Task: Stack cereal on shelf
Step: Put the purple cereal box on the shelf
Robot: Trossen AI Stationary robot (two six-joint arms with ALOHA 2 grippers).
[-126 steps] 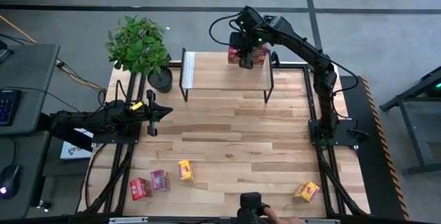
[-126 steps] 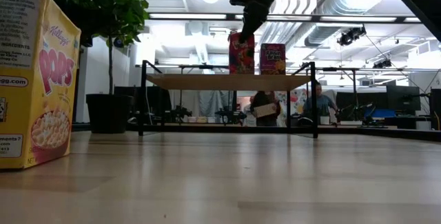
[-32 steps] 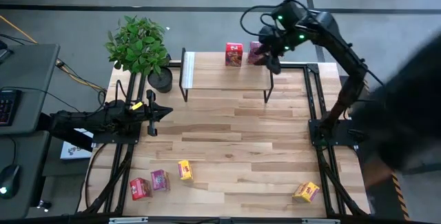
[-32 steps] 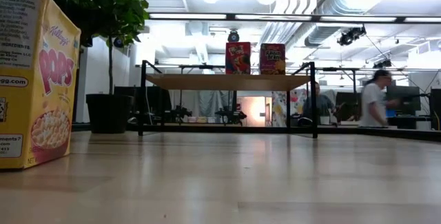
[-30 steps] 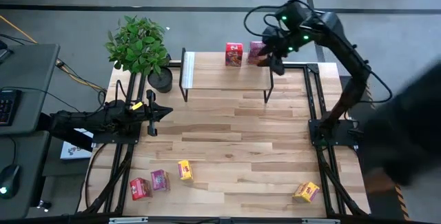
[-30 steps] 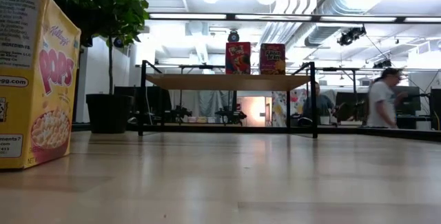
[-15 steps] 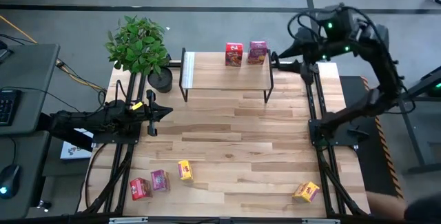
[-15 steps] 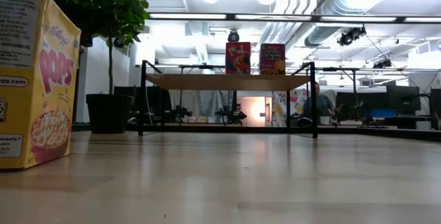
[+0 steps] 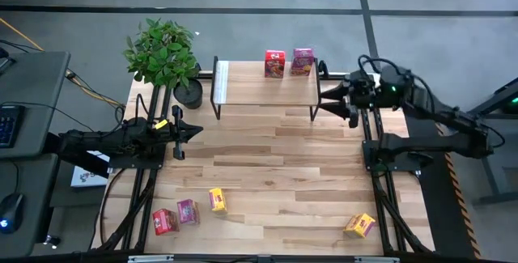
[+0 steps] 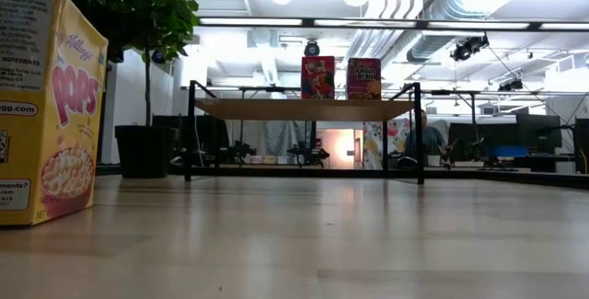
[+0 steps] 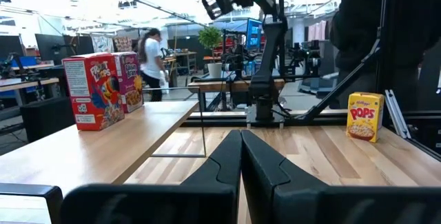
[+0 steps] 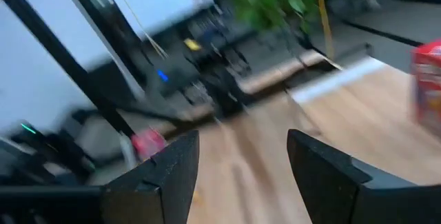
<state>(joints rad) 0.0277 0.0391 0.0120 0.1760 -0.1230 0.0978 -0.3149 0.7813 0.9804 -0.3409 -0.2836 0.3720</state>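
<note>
Pincer work now: my right gripper [image 9: 322, 99] hangs open and empty just right of the shelf [image 9: 243, 84], where a red box [image 9: 275, 63] and a pink box [image 9: 303, 61] stand side by side. I'd reach for the near-right yellow box [image 9: 360, 225] next, squaring my fingers to its sides. My left gripper [image 9: 197, 131] waits shut at the left edge.

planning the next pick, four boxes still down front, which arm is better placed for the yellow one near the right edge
Right, probably. The yellow box lies on the right arm's side of the table, and the right gripper is open and empty. The left gripper is shut, farther off.
</note>
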